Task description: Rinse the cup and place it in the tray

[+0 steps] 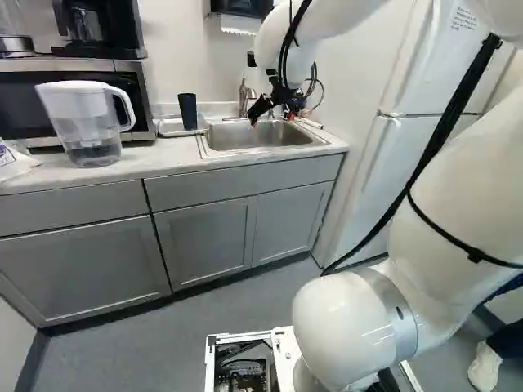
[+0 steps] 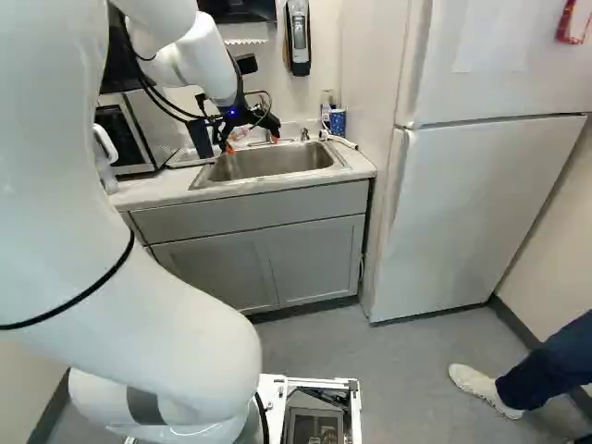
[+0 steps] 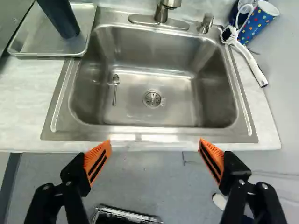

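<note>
Pincer (image 2: 252, 142): fingers spread wide, orange pads well apart, nothing held between them. It hangs in the air by the sink (image 3: 140, 112), pointing downward; in the wrist view the basin lies ahead of the fingers.

Dark cup (image 3: 60, 21): upright on the metal tray (image 3: 28, 42), its base near the side of the tray that faces the sink. Not in contact with the pincer. Interior of the dark cup cannot be made out.

Tray: flat, low-rimmed, on the tabletop (image 3: 28, 102) to the left of the sink. Whether its corner overlaps the sink's rim cannot be determined.

Sink: steel, set into the tabletop. A small spoon (image 3: 115, 88) lies on its floor, on the tray side of the round drain (image 3: 152, 99). Faucet (image 3: 161, 13) at the middle of the back rim; a small pump (image 3: 206, 23) on the same rim, to the right of the faucet.

Right end of the tabletop: a spotted cup (image 3: 259, 21), blue with coloured dots, toward the back corner. A white-handled brush (image 3: 250, 60) lies just beside it.

Left of the tray: microwave (image 1: 49, 65), with a black coffee maker (image 1: 82, 28) on top. A white-topped clear pitcher (image 1: 75, 104) stands in front of the microwave, nearer the tabletop's front edge. White refrigerator (image 2: 481, 213) just beyond the tabletop's right end.
</note>
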{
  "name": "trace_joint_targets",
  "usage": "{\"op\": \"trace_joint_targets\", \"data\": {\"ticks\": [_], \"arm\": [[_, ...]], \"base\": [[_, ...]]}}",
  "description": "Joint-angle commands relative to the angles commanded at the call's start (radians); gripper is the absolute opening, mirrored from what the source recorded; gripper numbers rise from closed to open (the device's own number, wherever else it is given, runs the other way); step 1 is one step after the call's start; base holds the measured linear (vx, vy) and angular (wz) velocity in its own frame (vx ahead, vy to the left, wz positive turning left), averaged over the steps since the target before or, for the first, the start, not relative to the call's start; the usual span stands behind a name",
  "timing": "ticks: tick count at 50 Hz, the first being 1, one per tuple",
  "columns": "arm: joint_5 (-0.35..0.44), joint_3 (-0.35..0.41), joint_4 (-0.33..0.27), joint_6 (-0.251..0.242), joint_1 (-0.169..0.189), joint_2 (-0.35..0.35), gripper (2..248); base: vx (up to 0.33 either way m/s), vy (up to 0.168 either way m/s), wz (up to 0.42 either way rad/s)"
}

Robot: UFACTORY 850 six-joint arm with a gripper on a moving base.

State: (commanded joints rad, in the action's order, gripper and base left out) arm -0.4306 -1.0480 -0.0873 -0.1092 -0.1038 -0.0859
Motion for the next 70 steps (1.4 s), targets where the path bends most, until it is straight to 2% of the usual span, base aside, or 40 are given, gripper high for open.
{"op": "trace_joint_targets", "data": {"ticks": [46,63,70], "arm": [[0.000,0.000,0.000,0.000,0.000,0.000,247],[0.000,0.000,0.000,0.000,0.000,0.000,247],[0.000,0.000,0.000,0.000,0.000,0.000,247]], "base": [[-0.130,-0.064,0.018],[-0.140,0.046,0.413],[-0.116,0.007,0.076]]}}
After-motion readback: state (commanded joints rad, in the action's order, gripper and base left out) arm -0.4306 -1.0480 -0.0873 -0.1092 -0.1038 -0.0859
